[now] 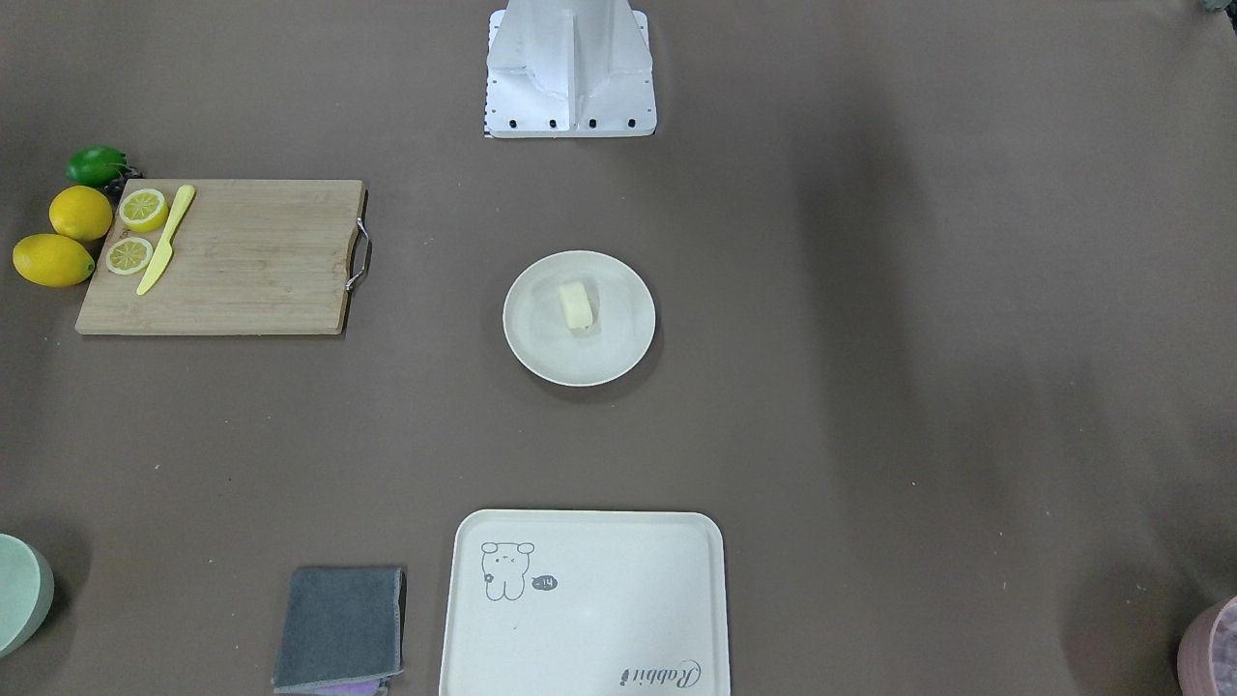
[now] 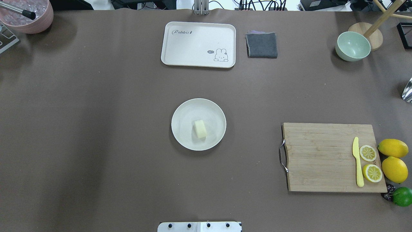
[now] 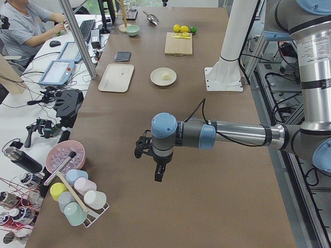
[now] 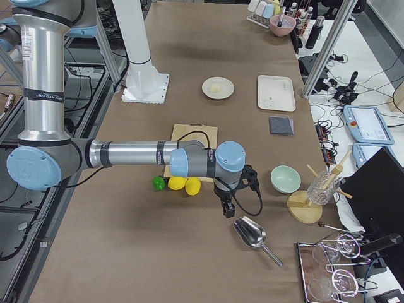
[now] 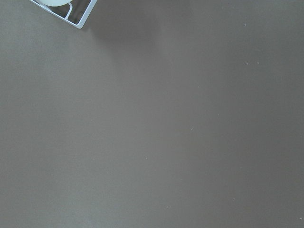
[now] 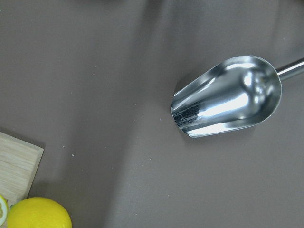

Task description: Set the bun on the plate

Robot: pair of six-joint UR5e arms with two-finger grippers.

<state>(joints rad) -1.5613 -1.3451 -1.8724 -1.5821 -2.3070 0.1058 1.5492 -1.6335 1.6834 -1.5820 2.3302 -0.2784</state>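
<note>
Centrally, bun point(image 2: 200, 129) lying on plate point(image 2: 182, 113), left tool point(image 3: 160, 174) well apart, grip unclear.

A wooden cutting board point(image 2: 322, 158) carries a yellow knife point(image 2: 357, 162) and two lemon halves point(image 2: 368, 153), cut faces up, all near the edge opposite its metal handle point(image 2: 283, 156). Just off that edge sit two whole lemons point(image 2: 392, 148) and a green lime point(image 2: 402, 196), and a shiny metal scoop point(image 6: 228, 97) lies on the brown cloth beyond them. In the overhead view, a mint green bowl point(image 2: 352, 46) stands well above the board, with a folded grey cloth point(image 2: 261, 45) and a cream tray point(image 2: 193, 45) with a rabbit drawing further toward the board's handle side.
</note>
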